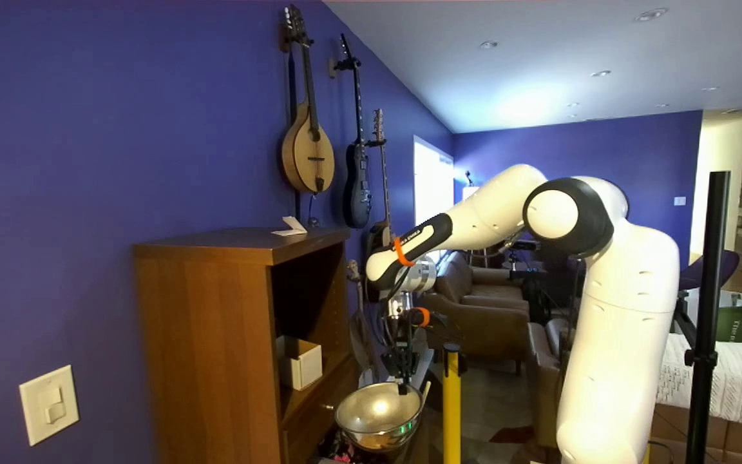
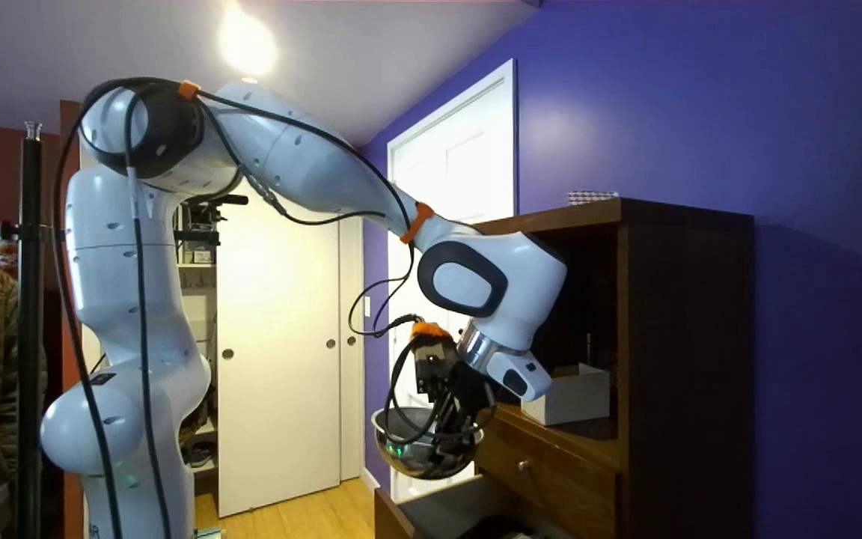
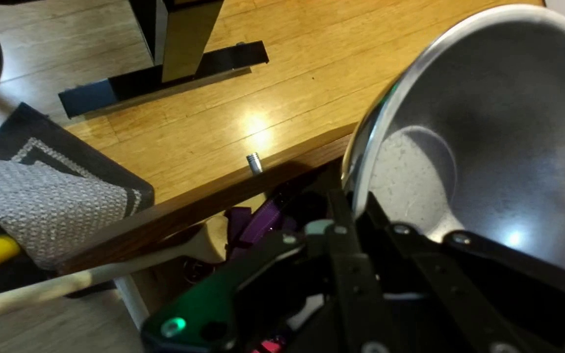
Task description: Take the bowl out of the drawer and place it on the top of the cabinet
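Observation:
My gripper [image 3: 355, 208] is shut on the rim of the shiny metal bowl [image 3: 498, 117], one finger inside the rim and one outside. In both exterior views the bowl [image 1: 371, 412] hangs below the gripper, in front of the brown wooden cabinet [image 1: 210, 348]. In an exterior view the bowl [image 2: 431, 453] is raised above the pulled-out drawer [image 2: 393, 516]. The drawer's brown front edge [image 3: 214, 198] runs across the wrist view, and the bowl covers part of it. Higher than the bowl lies the flat cabinet top [image 1: 229, 238].
A folded white paper [image 1: 290, 227] sits on the cabinet top near its edge. Inside the open shelf stands a white box [image 1: 300, 362]. Purple straps [image 3: 265, 220] and a pale wooden stick [image 3: 91, 277] show at the drawer. A yellow post [image 1: 451, 406] stands near the bowl.

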### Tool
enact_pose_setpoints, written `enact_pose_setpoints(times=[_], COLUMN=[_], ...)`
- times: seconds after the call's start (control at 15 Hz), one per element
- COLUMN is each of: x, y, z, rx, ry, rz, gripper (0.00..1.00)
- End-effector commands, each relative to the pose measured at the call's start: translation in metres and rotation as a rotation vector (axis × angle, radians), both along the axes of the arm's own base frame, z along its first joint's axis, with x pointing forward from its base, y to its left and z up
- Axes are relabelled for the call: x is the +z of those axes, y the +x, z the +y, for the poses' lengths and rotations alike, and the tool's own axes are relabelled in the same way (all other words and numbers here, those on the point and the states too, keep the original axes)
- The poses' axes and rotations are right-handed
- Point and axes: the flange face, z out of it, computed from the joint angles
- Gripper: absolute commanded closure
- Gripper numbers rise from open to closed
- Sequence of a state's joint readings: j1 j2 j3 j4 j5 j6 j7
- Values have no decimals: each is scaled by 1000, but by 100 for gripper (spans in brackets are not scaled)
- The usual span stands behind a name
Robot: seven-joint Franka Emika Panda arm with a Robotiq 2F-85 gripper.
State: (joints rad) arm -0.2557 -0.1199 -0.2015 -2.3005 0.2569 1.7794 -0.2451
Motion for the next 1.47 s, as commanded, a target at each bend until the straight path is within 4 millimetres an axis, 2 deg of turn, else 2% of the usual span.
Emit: enact_pose_setpoints(times=[0.0, 0.2, 0.4, 0.73, 1.0, 1.33, 1.4], x=[38, 63, 78, 113, 138, 152, 146], y=[-38, -57, -72, -87, -100, -129, -112], z=[3, 1, -2, -14, -42, -91, -84], rx=[43, 86, 99, 13, -148, -371, -282], ry=[89, 137, 174, 239, 154, 43, 58], rz=[-120, -184, -237, -411, -518, -606, -564], gripper=[98, 98, 98, 98, 98, 98, 98])
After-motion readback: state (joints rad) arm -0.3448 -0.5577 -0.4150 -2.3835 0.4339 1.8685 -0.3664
